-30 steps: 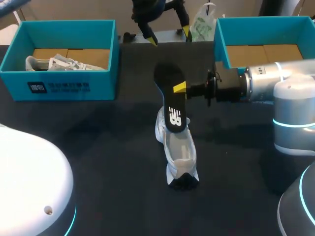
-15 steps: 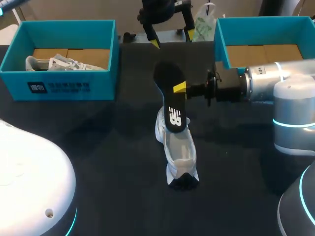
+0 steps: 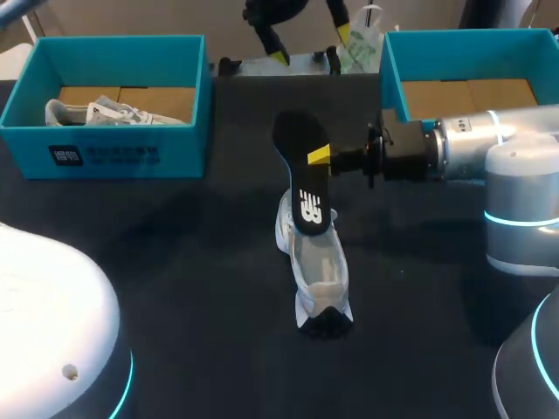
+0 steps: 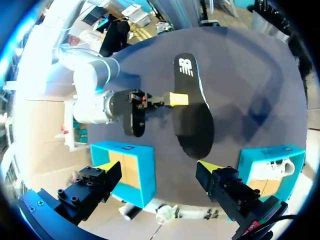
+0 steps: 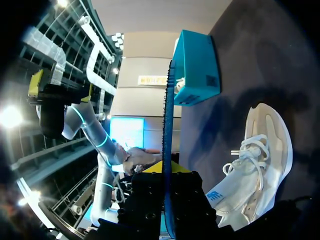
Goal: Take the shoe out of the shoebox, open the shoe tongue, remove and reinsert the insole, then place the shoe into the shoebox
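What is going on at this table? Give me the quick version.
The right gripper is shut on the black insole, holding it over the white shoe that sits on the table. Whether the insole's lower end touches the shoe cannot be told. The left gripper hangs open and empty above the table's far edge. A second shoe lies in the left shoebox.

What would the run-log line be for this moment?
right gripper: shut on insole, held over white shoe | left gripper: open, high at far edge of table | white shoe: upright on table
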You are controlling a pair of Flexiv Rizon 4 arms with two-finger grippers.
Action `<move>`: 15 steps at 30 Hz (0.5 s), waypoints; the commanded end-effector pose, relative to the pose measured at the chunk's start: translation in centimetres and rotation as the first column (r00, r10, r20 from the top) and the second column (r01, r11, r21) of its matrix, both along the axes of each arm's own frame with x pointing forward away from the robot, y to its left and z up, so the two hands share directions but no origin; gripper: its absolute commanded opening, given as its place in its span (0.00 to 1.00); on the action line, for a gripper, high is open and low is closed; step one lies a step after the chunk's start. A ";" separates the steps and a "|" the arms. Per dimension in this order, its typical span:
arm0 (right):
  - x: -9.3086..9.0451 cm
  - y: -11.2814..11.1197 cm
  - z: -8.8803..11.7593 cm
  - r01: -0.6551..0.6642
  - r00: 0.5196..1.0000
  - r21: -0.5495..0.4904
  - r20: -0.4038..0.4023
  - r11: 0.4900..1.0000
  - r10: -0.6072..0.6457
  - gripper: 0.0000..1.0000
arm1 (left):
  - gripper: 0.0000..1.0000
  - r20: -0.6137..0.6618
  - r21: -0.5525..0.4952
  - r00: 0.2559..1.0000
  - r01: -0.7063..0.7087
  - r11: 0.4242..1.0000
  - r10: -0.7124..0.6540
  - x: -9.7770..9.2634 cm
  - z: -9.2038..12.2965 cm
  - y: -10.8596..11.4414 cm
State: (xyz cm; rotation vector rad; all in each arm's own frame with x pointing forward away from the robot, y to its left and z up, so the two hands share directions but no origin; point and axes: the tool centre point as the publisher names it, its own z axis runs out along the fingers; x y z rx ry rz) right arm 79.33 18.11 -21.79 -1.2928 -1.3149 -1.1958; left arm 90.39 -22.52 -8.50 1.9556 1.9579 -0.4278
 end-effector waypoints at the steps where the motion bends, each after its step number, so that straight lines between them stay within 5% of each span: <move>1: 0.0 0.1 -0.1 0.003 1.000 0.001 0.001 1.000 -0.003 0.00 | 1.00 0.078 -0.302 0.993 -0.060 0.951 0.087 -2.1 -1.6 3.3; 10: 0.0 0.1 -0.1 0.003 1.000 0.001 0.001 1.000 -0.003 0.00 | 1.00 -0.028 -0.622 0.948 -0.264 0.738 0.316 -3.3 -2.4 4.9; 15: 0.0 0.1 -0.1 0.003 1.000 0.001 0.001 1.000 -0.003 0.00 | 1.00 -0.023 -0.624 0.953 -0.250 0.740 0.302 -3.6 -2.2 5.0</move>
